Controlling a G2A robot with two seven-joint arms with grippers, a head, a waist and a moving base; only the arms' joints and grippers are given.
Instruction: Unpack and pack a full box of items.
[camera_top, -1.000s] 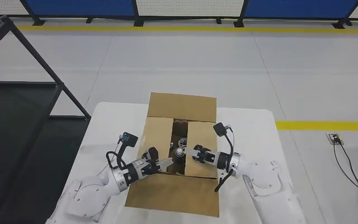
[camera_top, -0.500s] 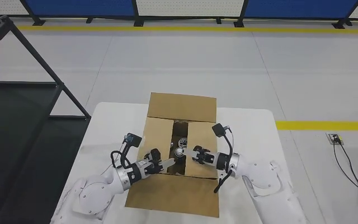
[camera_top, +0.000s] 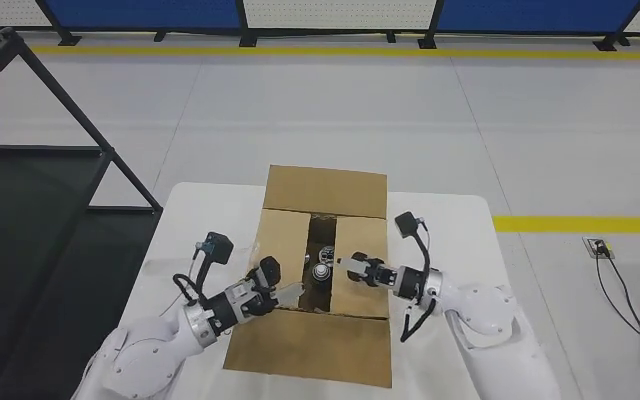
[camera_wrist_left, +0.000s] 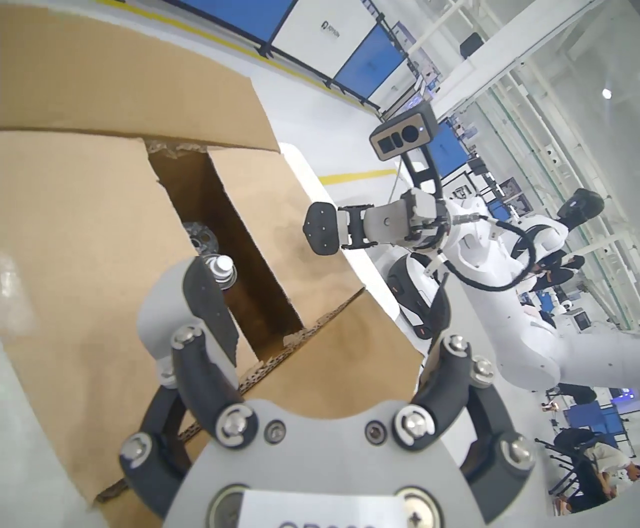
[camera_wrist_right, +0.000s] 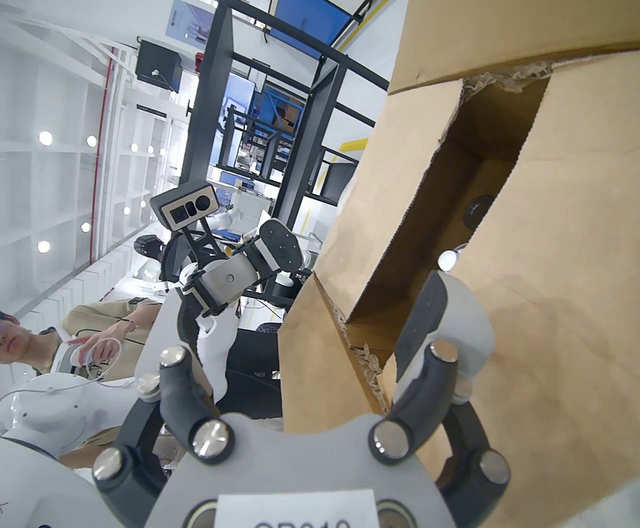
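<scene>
Brown cardboard box (camera_top: 325, 190) at centre of top view, on white worktop (camera_top: 200, 220); inner flaps only partly parted, capped bottles (camera_top: 321, 270) inside. Left gripper (camera_top: 282, 282) and right gripper (camera_top: 352, 270) at flap edges, spread wide, holding nothing. Work apparently ending.

The left claw (camera_wrist_left: 320, 345) is seen spread wide at the left side of the cardboard box (camera_wrist_left: 90, 225), with one finger (camera_wrist_left: 207, 305) over a flap. A white-capped bottle (camera_wrist_left: 221, 265) is glimpsed through the gap between the flaps. The right claw (camera_wrist_left: 322, 235) is held above the opposite flap.
</scene>
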